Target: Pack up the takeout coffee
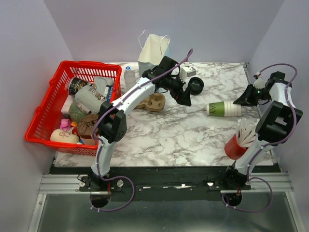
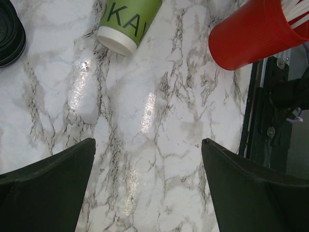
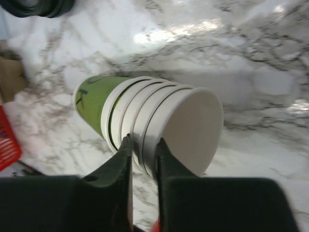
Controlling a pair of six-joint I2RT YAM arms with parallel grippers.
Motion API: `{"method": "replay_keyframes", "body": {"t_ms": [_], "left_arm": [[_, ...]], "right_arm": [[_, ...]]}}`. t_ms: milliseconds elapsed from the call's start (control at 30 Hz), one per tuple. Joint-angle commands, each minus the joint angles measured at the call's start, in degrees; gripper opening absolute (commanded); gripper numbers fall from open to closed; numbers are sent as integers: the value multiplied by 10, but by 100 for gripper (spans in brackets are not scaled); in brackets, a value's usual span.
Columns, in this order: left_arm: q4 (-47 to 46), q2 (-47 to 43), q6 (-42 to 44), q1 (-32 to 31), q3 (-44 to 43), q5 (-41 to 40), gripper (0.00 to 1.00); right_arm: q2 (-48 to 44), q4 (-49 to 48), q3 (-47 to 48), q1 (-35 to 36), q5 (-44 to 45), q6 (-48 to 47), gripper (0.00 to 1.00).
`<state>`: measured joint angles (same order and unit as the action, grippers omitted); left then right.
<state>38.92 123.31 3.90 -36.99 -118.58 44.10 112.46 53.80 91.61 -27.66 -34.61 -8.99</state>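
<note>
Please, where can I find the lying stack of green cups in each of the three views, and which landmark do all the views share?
Top external: the stack of green cups lies right of centre.
Left wrist: at the top edge, near the middle, partly cut off.
Right wrist: in the picture's centre, white rims toward the camera.
Shared landmark: the black lids, in the top-left corner of both wrist views.

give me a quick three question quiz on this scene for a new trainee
1. True or false: the stack of green cups lies on its side.
2. What holds the white sticks? A blue mug, B red cup, C glass jar.
3. Fill in: in the top view the red basket sits at the table's ____ side.
Key: 1 true; 2 B; 3 left.
</note>
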Motion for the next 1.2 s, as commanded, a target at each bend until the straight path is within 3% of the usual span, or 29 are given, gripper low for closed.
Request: {"method": "replay_keyframes", "body": {"t_ms": [0, 167, 367, 500, 600, 767, 833, 1167], "left_arm": [[-3, -14, 9, 2, 2, 0, 99], [-38, -32, 11, 5, 48, 3, 99], [-100, -70, 35, 6, 121, 6, 99], [-155, -78, 38, 5, 151, 5, 99], [-255, -80, -36, 4, 184, -3, 99], [-450, -77, -229, 3, 242, -53, 99], [-508, -82, -263, 3, 266, -70, 99], [-665, -79, -406, 8, 366, -95, 99]], "right_arm": [[-10, 43, -7, 3, -52, -40, 12], [-62, 68, 24, 7, -71, -75, 3], [-102, 118, 71, 39, -40, -144, 1], [-131, 142, 81, 115, 12, -189, 0], [-164, 128, 54, 175, 58, -222, 1], [-193, 105, 2, 244, 151, -268, 1], [-196, 117, 1, 264, 175, -285, 0], [-271, 97, -92, 354, 201, -379, 4]]}}
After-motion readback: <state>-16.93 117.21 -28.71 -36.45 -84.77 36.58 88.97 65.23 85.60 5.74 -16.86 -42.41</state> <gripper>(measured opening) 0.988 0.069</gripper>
